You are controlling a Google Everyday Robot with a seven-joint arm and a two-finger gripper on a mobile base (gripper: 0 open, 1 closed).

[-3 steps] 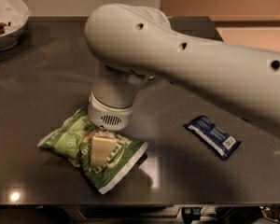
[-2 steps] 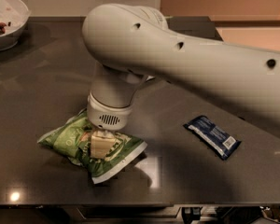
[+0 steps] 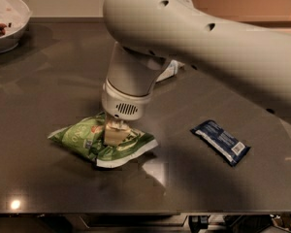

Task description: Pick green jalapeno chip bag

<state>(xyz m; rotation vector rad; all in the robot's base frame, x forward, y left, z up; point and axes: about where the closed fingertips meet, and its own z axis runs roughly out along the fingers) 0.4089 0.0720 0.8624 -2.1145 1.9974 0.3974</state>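
Note:
The green jalapeno chip bag (image 3: 87, 139), crinkled green foil with a white edge, lies at the front left of the dark table (image 3: 48, 81). My gripper (image 3: 115, 135) comes straight down from the big white arm (image 3: 194, 38) onto the middle of the bag. Its pale fingers (image 3: 112, 136) are pinched into the foil, and the bag bunches up around them. The bag's right end looks a little raised off the table.
A small dark-blue packet (image 3: 220, 142) lies to the right of the bag. A white bowl (image 3: 5, 25) with dark bits stands at the back left. A white object (image 3: 169, 72) shows partly behind the arm. The table's front edge runs close below the bag.
The fingers have closed into the bag and the foil has bunched up. The arm and the bag have shifted a little upward in the view.

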